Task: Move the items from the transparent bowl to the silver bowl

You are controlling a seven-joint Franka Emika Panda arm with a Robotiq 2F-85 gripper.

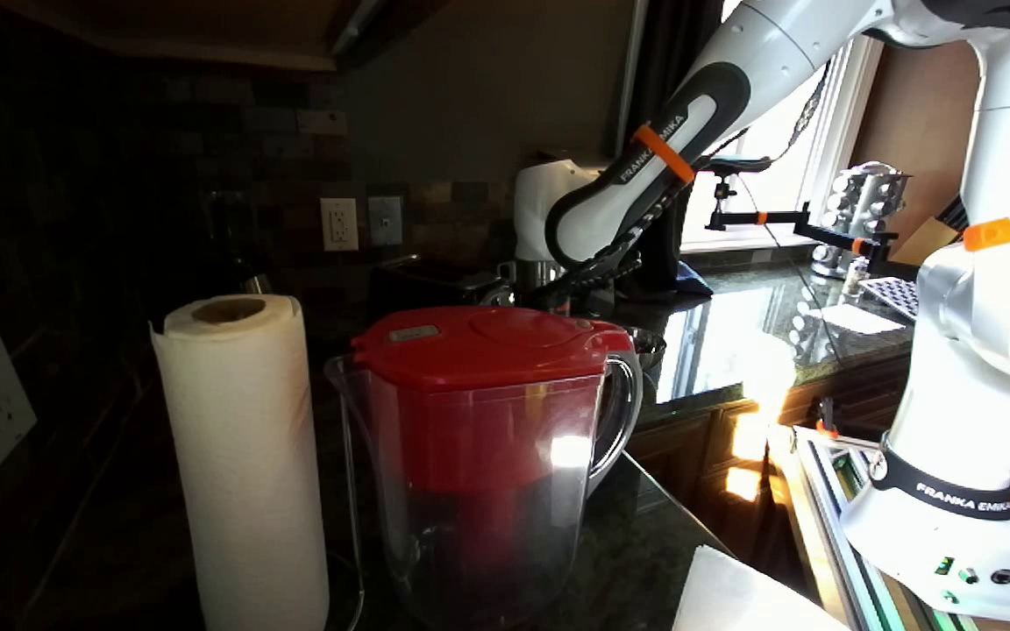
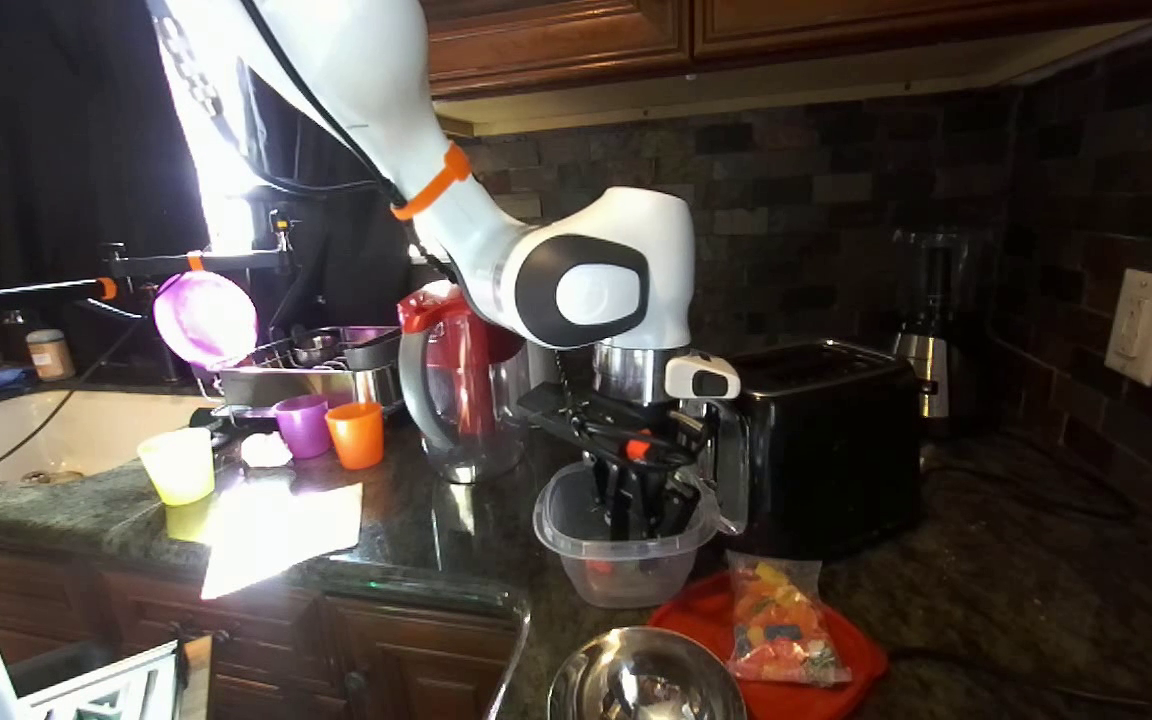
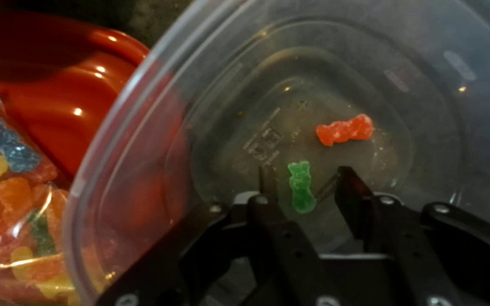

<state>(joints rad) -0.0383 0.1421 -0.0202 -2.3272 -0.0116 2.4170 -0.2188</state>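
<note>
In the wrist view, a green gummy (image 3: pixel 301 187) and a red gummy (image 3: pixel 345 129) lie on the floor of the transparent bowl (image 3: pixel 228 55). My gripper (image 3: pixel 306 176) reaches into this bowl with its jaws apart, one on each side of the green gummy, and gaps show beside it. The red gummy lies beyond the fingertips. From outside, the gripper (image 2: pixel 644 528) points down inside the transparent bowl (image 2: pixel 651 582). Closer to that camera, the silver bowl (image 2: pixel 586 675) is cut off by the lower picture edge, and no gummy can be made out in it.
A red plate (image 2: pixel 861 650) bearing a bag of gummies (image 2: pixel 781 625) sits beside both bowls. A black toaster (image 2: pixel 836 450) stands close to the gripper. Farther off are a red-lidded pitcher (image 2: pixel 466 390), an orange cup (image 2: pixel 355 436) and a paper towel roll (image 1: pixel 246 464).
</note>
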